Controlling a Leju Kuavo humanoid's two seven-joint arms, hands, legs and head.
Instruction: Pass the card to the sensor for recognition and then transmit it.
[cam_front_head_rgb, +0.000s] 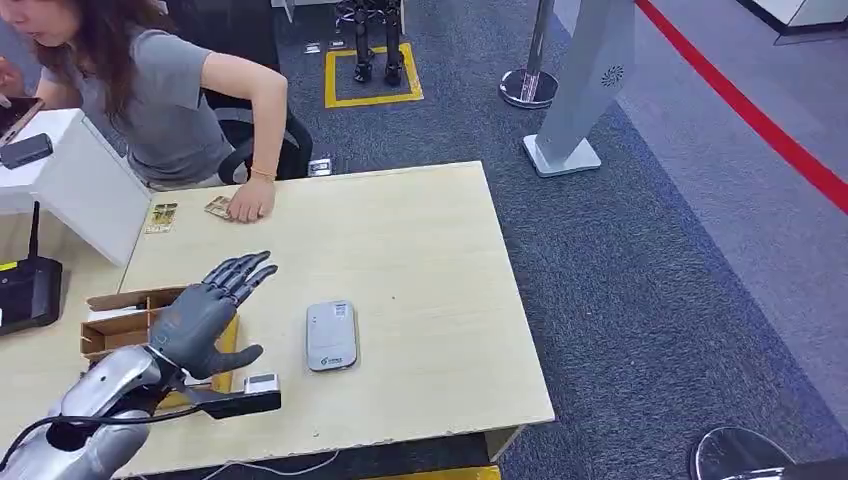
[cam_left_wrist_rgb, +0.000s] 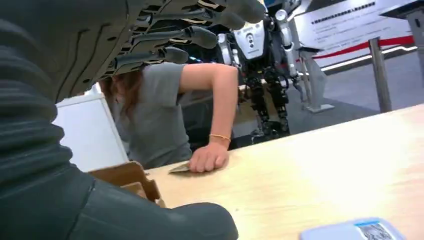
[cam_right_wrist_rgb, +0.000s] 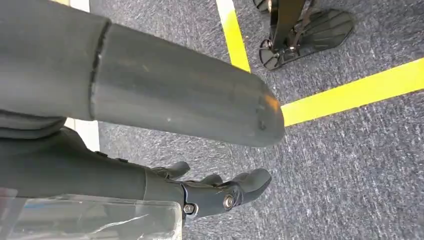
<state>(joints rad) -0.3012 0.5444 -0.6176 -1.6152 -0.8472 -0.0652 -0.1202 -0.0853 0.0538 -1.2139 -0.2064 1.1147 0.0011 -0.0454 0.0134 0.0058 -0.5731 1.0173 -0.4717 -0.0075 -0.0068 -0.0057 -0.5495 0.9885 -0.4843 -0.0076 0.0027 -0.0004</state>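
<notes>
1. Two cards lie at the far edge of the counter (cam_front_head_rgb: 420, 240) in the head view: one card (cam_front_head_rgb: 218, 207) sits partly under a person's hand (cam_front_head_rgb: 250, 199), and a second card (cam_front_head_rgb: 161, 217) lies just beside it, nearer the white box (cam_front_head_rgb: 85, 185). The left hand (cam_front_head_rgb: 205, 310) hovers above the cardboard tray (cam_front_head_rgb: 115, 325) with its fingers (cam_front_head_rgb: 243, 270) stretched out and spread, holding nothing. The sensor (cam_front_head_rgb: 331, 335), a pale flat reader, rests face up near the middle of the counter, apart from both the hand and the cards. By my reading, no step of the task is done yet: no card has been taken, none has met the sensor, and none has been handed on.

2. One close look from the left wrist view agrees. The left hand's fingers (cam_left_wrist_rgb: 165, 35) reach straight out with nothing between them and the thumb (cam_left_wrist_rgb: 150, 220). Beyond them the person's hand (cam_left_wrist_rgb: 210, 159) presses on the card (cam_left_wrist_rgb: 179, 169) flat on the counter (cam_left_wrist_rgb: 320, 175). A corner of the sensor (cam_left_wrist_rgb: 355, 231) shows at the near edge. What remains, I judge, is everything: gaining a card, bringing it to the sensor, then passing it along.

3. One hanging arm accounts for the right wrist view: the right hand (cam_right_wrist_rgb: 215, 192) points down over grey carpet (cam_right_wrist_rgb: 350, 165) with yellow floor tape (cam_right_wrist_rgb: 350, 92), its fingers loosely curled and holding nothing. It seems to take no part at this point.
</notes>
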